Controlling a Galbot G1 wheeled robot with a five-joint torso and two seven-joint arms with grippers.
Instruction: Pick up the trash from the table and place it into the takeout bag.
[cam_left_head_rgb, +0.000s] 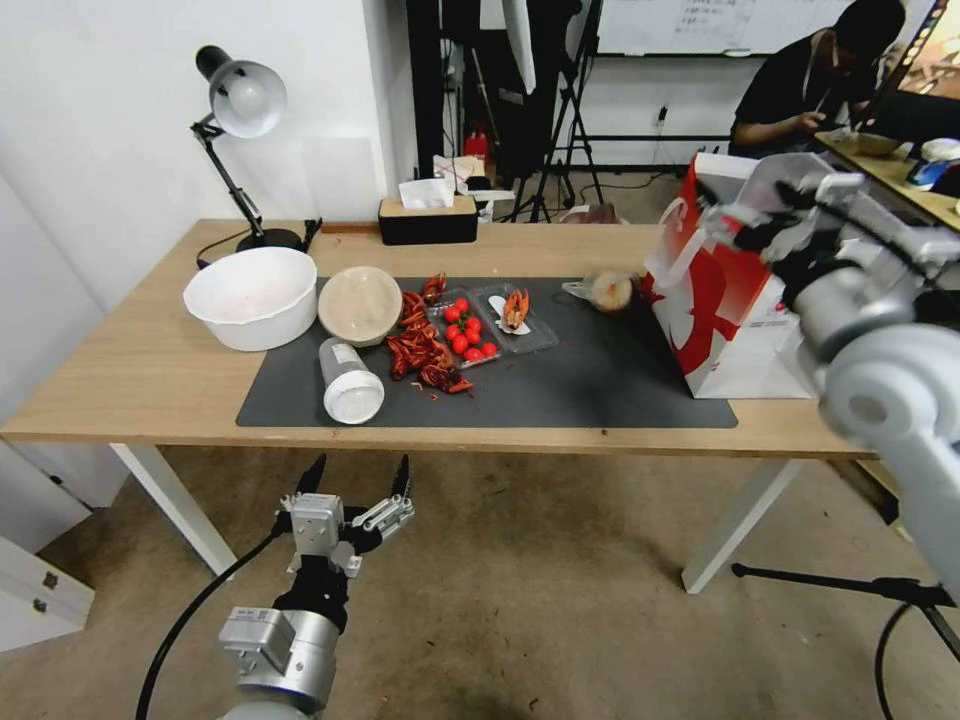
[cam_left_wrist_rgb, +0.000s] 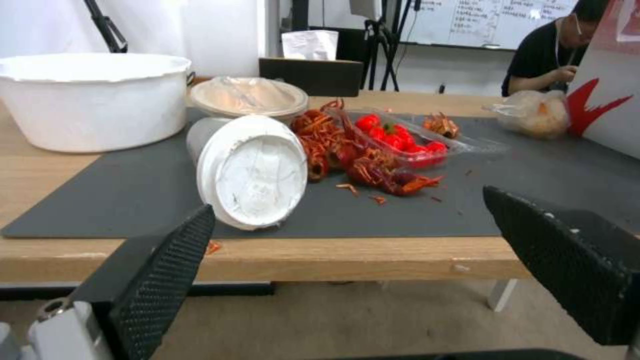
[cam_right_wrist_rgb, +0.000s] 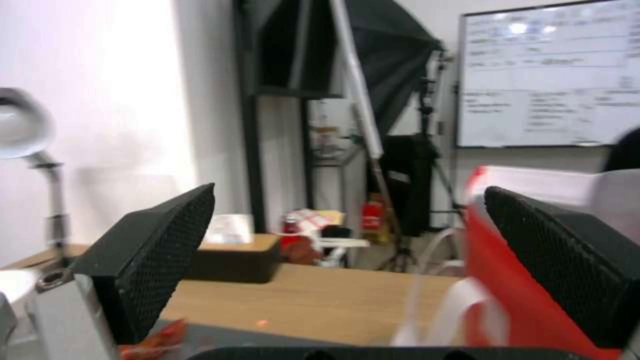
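Note:
On the table (cam_left_head_rgb: 140, 380) a clear lidded cup (cam_left_head_rgb: 350, 382) (cam_left_wrist_rgb: 250, 170) lies on its side at the mat's front left. Behind it stands a beige round bowl (cam_left_head_rgb: 360, 303) (cam_left_wrist_rgb: 248, 97). A small clear bag (cam_left_head_rgb: 608, 290) (cam_left_wrist_rgb: 533, 112) rests beside the upright red and white takeout bag (cam_left_head_rgb: 720, 300) (cam_left_wrist_rgb: 613, 100) (cam_right_wrist_rgb: 507, 280) at the right. My left gripper (cam_left_head_rgb: 358, 478) (cam_left_wrist_rgb: 347, 200) is open and empty, just above table height and in front of the table edge, facing the cup. My right gripper (cam_left_head_rgb: 735, 215) (cam_right_wrist_rgb: 350, 190) is open and empty, up by the bag's top.
A large white bowl (cam_left_head_rgb: 250, 295), a desk lamp (cam_left_head_rgb: 240, 100) and a tissue box (cam_left_head_rgb: 428, 220) stand at the left and back. Red crayfish shells (cam_left_head_rgb: 425, 350), a tomato tray (cam_left_head_rgb: 465, 335) and a clear tray (cam_left_head_rgb: 515, 315) lie mid-mat. A stand leg (cam_left_head_rgb: 850, 585) crosses the floor at the right.

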